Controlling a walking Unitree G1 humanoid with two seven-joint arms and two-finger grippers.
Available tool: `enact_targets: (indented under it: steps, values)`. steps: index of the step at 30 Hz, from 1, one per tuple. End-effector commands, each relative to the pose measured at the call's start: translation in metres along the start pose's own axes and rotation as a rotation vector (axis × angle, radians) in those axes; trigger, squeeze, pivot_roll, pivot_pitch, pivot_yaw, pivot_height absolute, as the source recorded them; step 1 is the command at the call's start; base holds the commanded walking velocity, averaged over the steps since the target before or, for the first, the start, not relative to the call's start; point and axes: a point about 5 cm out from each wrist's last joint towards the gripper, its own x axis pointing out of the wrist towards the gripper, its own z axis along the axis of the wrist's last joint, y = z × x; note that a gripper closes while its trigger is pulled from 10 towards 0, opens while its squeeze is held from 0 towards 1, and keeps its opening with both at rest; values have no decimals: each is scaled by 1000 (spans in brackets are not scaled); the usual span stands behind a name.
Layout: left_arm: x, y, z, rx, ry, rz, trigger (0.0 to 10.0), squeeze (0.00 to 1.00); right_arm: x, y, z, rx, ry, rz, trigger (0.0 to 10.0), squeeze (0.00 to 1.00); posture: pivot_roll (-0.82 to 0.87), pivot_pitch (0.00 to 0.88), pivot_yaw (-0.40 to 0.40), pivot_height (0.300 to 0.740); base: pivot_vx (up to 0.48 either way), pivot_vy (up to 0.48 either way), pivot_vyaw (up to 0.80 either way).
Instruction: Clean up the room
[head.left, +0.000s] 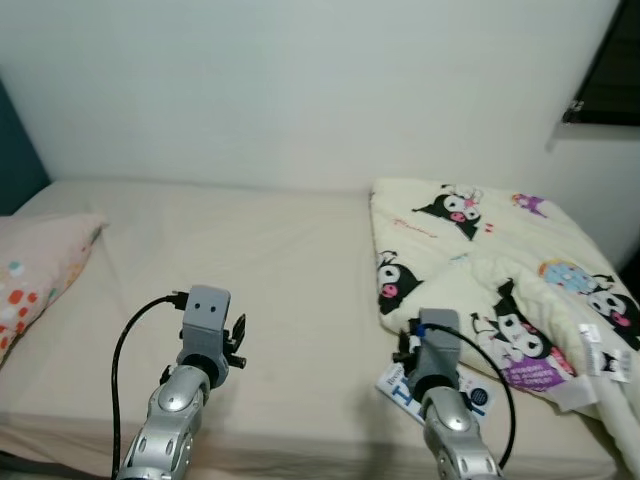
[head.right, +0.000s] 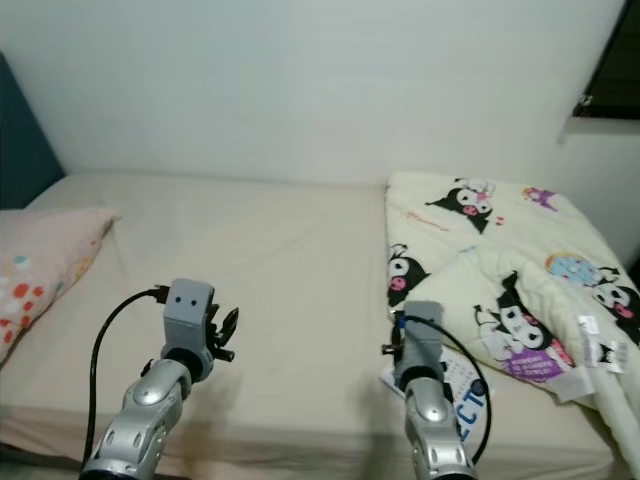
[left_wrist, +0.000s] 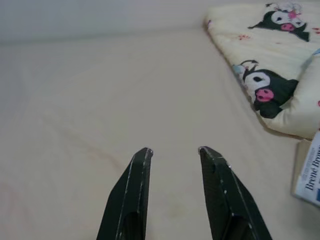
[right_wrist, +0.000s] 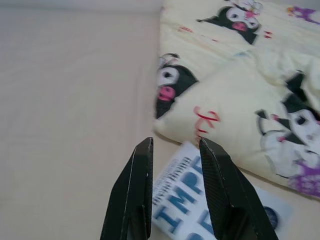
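Right gripper (right_wrist: 175, 145), fingers apart, hovers directly over the book (right_wrist: 200, 200) at lower right, beside the blanket (head.left: 500, 270); left gripper (left_wrist: 175, 152) open, farther off

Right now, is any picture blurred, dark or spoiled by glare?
Head views: even soft light, no glare, faint shadows under both arms on the bed. Left wrist view: sharp left gripper, blanket slightly soft. Right wrist view: right gripper clear, book lettering a little blurred.

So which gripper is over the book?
The right gripper: its open fingers hang well above the white book with blue lettering, by the edge of the cartoon blanket. The left gripper, also open, has just bare sheet under it.
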Motion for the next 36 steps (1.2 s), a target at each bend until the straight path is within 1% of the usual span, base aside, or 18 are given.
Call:
enact_targets:
  steps: [1, 14, 15, 16, 19, 25, 27, 36]
  values:
    - [0, 1, -2, 6, 12, -5, 10000, 0, -1, 3, -3, 11, 13, 5, 10000, 0, 84, 0, -58, 740, 0, -330, 0]
    - [0, 1, -1, 5, 16, -10, 10000, 0, -3, 3, -4, 14, 14, 1, 10000, 0, 83, 1, -50, 740, 0, -348, 0]
    - [0, 1, -3, -12, 37, -8, 10000, 0, -3, 3, -4, 14, 14, 0, 10000, 0, 83, 2, -50, 740, 0, 0, 0]
    - [0, 1, -3, -12, 37, -8, 10000, 0, -3, 3, -4, 14, 14, 0, 10000, 0, 83, 2, -50, 740, 0, 0, 0]
    - [2, 1, -5, -32, 66, -10, 10000, 0, -3, 3, -5, 16, 15, -3, 10000, 0, 86, 3, -48, 740, 0, 460, 0]
    - [3, 1, -4, -24, 60, -13, 10000, 0, -3, 4, -5, 19, 16, -6, 10000, 0, 88, 5, -45, 740, 0, 465, 0]
    - [3, 2, -2, -10, 42, -6, 10000, 0, -3, 4, -5, 21, 15, -6, 10000, 0, 89, 7, -44, 740, 0, 0, 0]
    - [3, 2, 0, 11, 42, 16, 10000, 0, -4, 4, -5, 23, 15, -5, 10000, 0, 91, 13, -43, 740, 0, 0, 0]
